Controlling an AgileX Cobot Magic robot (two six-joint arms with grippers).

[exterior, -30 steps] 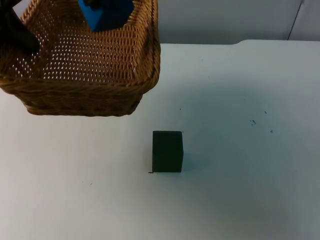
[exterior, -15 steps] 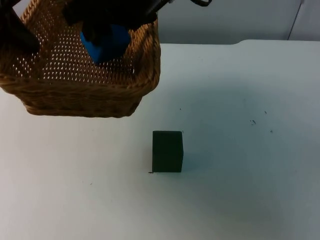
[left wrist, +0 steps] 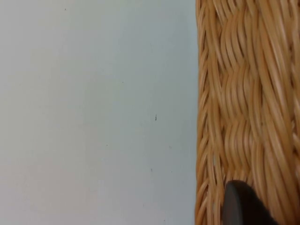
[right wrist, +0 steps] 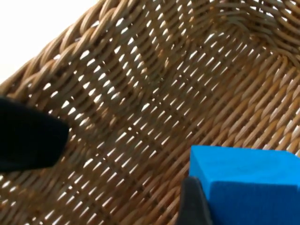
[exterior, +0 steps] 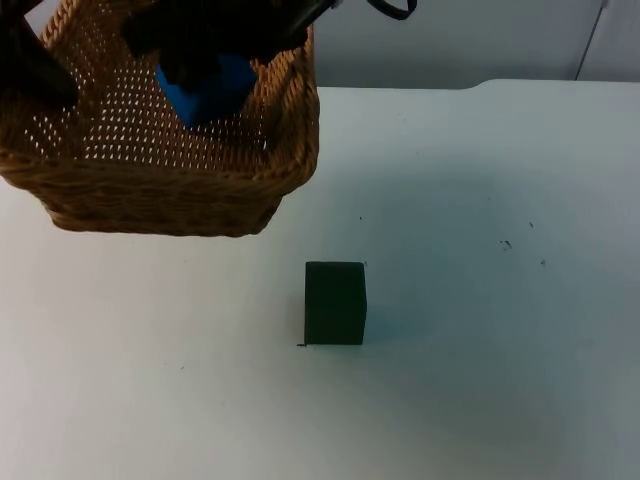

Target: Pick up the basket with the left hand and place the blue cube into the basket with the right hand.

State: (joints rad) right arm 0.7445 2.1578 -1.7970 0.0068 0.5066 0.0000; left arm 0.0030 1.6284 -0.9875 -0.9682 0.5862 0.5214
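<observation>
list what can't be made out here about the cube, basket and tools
- Whether the blue cube rests on the wicker basket floor: top view, right tool covers its upper part.
- Basket's far rim: top view, cut off by the picture edge.
- Left tool: left wrist view, one fingertip against the basket wall, the other hidden.

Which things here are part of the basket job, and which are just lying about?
In the job:
basket, held by left gripper
blue cube, in the basket, released by right gripper

Lying about:
dark cube on the table
</observation>
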